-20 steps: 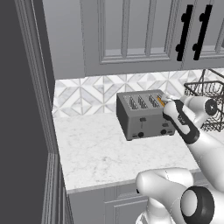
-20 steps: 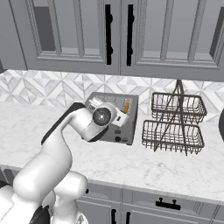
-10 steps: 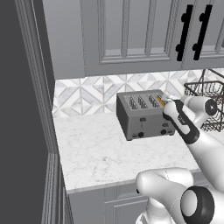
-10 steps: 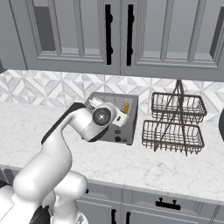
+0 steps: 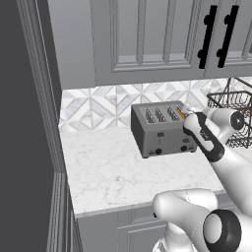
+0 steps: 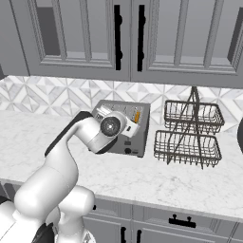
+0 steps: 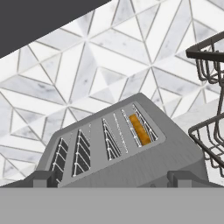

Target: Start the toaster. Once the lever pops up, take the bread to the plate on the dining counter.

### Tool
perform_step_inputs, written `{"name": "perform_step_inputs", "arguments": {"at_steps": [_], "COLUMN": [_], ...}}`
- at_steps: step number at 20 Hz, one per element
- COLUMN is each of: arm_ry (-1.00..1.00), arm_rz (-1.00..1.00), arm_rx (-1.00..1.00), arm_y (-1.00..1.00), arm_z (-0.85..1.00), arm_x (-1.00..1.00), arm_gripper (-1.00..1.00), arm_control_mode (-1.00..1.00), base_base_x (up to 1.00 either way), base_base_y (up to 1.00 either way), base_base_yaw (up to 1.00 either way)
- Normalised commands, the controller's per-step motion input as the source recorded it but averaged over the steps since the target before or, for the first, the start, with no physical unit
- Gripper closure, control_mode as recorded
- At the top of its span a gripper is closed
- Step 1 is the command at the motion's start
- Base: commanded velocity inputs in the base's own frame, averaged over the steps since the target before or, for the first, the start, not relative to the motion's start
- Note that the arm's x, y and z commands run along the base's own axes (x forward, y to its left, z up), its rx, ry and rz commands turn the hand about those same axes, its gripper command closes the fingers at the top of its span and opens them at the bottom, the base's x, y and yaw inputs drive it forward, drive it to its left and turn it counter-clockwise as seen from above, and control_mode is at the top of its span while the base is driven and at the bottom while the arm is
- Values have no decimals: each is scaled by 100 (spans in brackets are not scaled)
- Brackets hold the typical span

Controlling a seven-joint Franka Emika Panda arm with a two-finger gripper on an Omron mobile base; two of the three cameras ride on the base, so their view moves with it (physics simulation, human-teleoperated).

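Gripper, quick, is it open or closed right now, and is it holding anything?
Gripper: open, holding nothing, fingertips spread in front of the toaster.

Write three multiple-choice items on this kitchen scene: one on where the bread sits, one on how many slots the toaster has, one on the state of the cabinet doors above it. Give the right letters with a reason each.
1. Where is the bread?
A. on the marble counter
B. down in an end slot of the toaster, on the side nearest the wire basket rack
C. in the wire basket rack

2. How many slots are on top of the toaster?
A. two
B. three
C. four

3. The cabinet doors above the toaster are:
A. shut
B. one open
C. both open

Answers: 1 B, its orange crust shows inside the end slot in the hand view. 2 C, four slots count across the top there. 3 A, the doors lie flush with handles side by side.
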Motion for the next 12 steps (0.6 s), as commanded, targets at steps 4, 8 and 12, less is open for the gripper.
{"name": "perform_step_inputs", "arguments": {"at_steps": [4,8,12], "arm_ry": [0,0,0], "arm_rz": [0,0,0], "arm_rx": [0,0,0], "arm_y": [0,0,0], "arm_z": [0,0,0], "arm_x": [0,0,0], "arm_gripper": [-100,-100,-100], "arm_control_mode": [-100,-100,-100], "base_base_x": [0,0,0], "base_base_y": [0,0,0], "base_base_yaw": [0,0,0]}}
